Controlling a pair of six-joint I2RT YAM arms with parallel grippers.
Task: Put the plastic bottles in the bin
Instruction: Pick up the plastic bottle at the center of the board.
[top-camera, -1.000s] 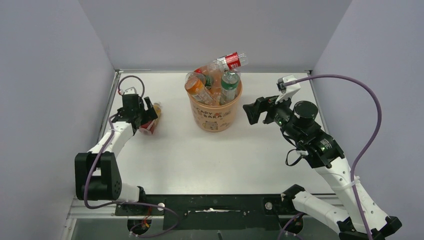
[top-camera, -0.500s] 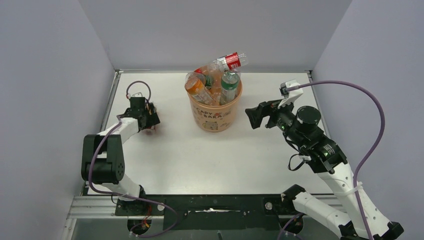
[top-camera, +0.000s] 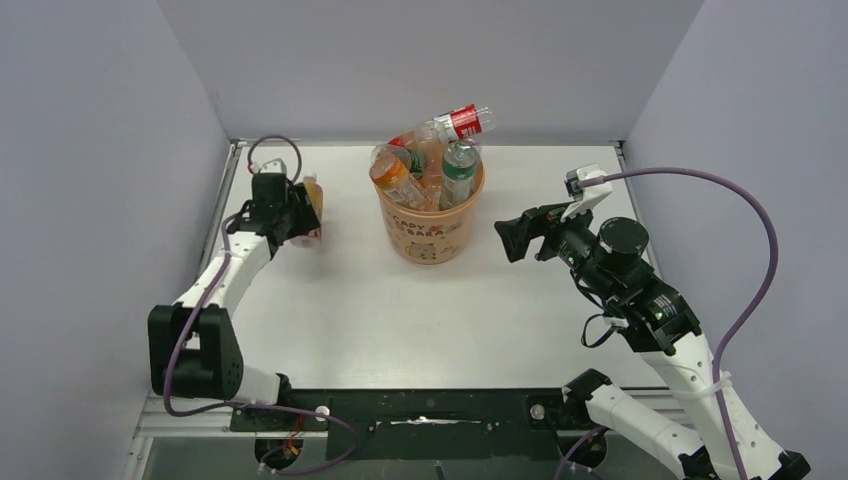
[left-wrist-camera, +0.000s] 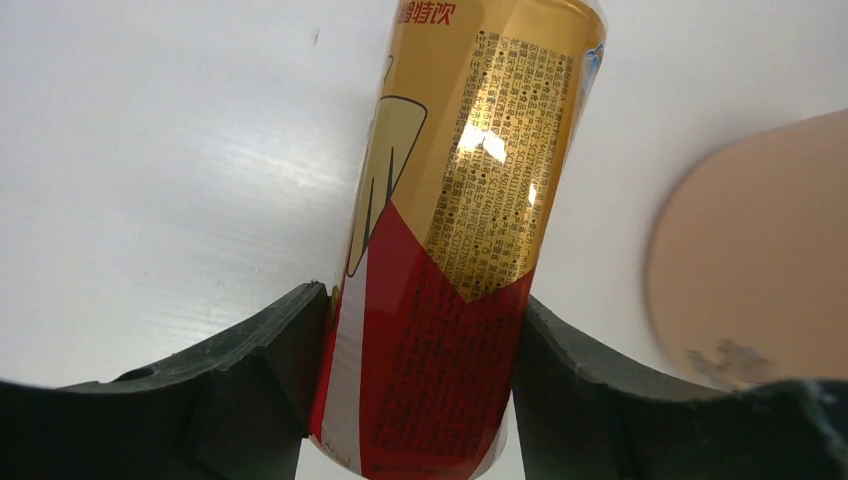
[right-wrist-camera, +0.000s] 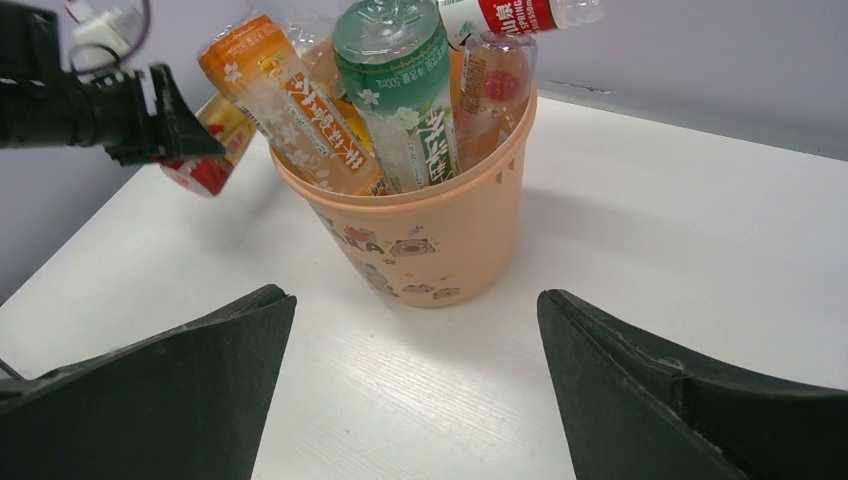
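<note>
Left hand (left-wrist-camera: 420, 305) clenched on gold-and-red bottle (left-wrist-camera: 470, 170), gripping red lower half; upper left of overhead frame. Right hand (top-camera: 518, 233) released, empty, right of bottle-filled bin (top-camera: 430, 240).

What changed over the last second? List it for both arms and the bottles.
The left gripper closed on the gold-and-red bottle that lay on the table and carried it a little toward the far side. The right arm drifted slightly away from the bin, with the right gripper open as before. The bin and the bottles piled in it did not move.
</note>
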